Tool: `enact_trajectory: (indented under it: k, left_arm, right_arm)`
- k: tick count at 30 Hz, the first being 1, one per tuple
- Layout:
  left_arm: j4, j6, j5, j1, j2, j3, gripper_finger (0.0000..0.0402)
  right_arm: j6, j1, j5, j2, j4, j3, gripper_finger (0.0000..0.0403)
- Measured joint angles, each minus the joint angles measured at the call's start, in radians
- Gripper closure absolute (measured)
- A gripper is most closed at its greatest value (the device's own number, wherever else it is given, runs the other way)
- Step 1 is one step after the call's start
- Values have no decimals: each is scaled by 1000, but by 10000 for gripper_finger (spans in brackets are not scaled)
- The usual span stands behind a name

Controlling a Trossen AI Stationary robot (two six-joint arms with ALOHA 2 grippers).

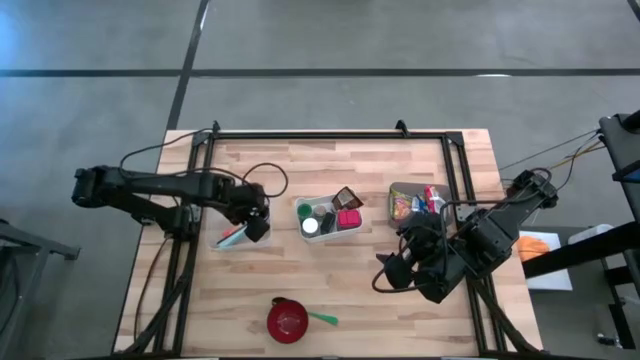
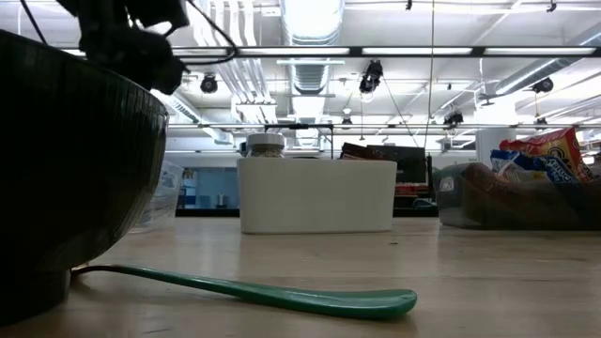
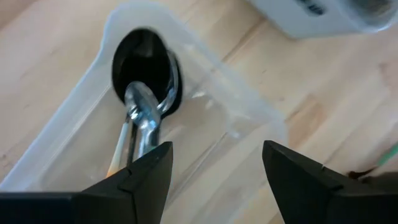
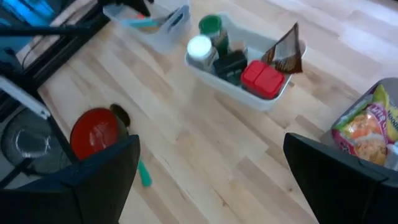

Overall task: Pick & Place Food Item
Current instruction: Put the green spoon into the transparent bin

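Note:
My left gripper point(image 1: 258, 228) point(image 3: 217, 168) hangs open above a clear tray point(image 1: 232, 238) point(image 3: 249, 106), nothing between its fingers. In the tray lie a black spoon point(image 3: 146, 65) and a metal spoon point(image 3: 140, 109). A white bin point(image 1: 330, 217) point(image 4: 236, 68) at the table's middle holds jars, a red box point(image 4: 262, 79) and a brown packet point(image 4: 286, 50). Snack packets point(image 1: 415, 200) point(image 4: 367, 127) fill a clear box at the right. My right gripper point(image 1: 390, 278) point(image 4: 211, 177) stands open, high over the table near the right side, holding nothing.
A red bowl point(image 1: 288, 320) point(image 4: 96, 134) sits near the table's front edge with a green spoon point(image 1: 322, 319) point(image 2: 282, 293) beside it. Bare wood lies between the bowl and the white bin. A black frame point(image 1: 330, 134) runs along the table's far and side edges.

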Motion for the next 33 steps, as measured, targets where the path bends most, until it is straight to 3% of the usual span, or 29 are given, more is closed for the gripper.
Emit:
enact_trajectory:
  k: [5,12,16,26,33]
  left_arm:
    - [-33,0,1,-1,0,75,152]
    - [-18,-25,-20,-49,0,177,151]
    - [10,-91,-29,-106,0,186,151]
    - [1,-244,-51,-143,0,172,151]
    - [-27,-241,-50,-143,0,172,151]
  right_arm:
    - [-110,0,-87,37,7,-14,9]
    - [-463,-10,-111,160,78,-15,9]
    - [-575,-42,-160,242,158,-15,9]
    - [-739,-137,-421,426,324,-15,9]
    - [-799,-137,-453,542,513,-15,9]
